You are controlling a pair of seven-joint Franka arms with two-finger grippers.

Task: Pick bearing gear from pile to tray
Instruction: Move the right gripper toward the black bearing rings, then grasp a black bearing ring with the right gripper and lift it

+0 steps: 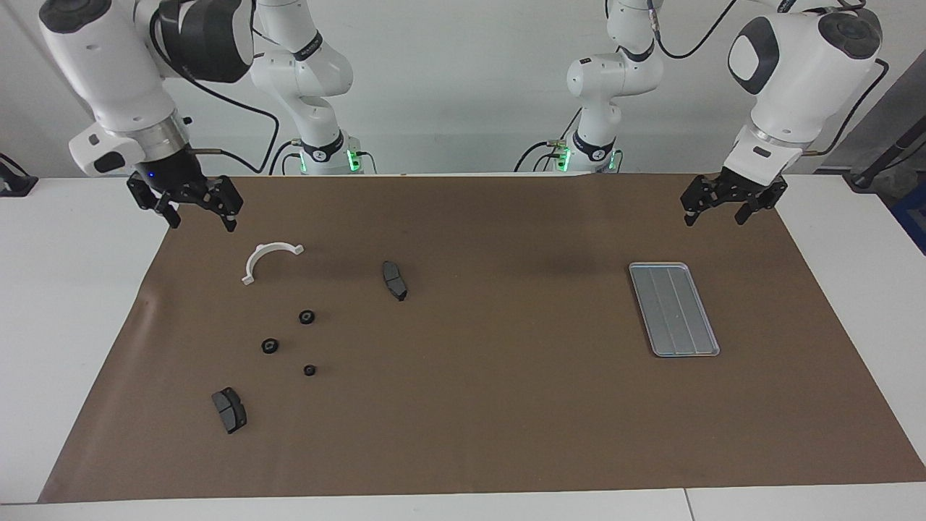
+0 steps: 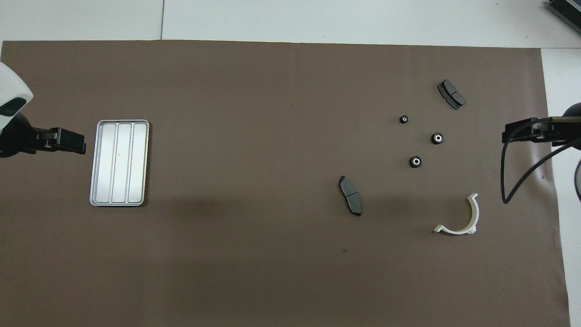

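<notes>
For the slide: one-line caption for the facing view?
Both end effectors, left and right, are raised; three gears, brake pads and bracket lie scattered, tray empty.

Three small black bearing gears (image 1: 306,317) lie loose among the pile, well apart from the empty silver tray (image 1: 673,310).

High facing view, steep overhead, shared mat (image 1: 506,405)

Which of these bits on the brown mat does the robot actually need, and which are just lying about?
Needed: three small black gears; metal tray.
Lying about: white half-ring bracket; two brake pads.
</notes>
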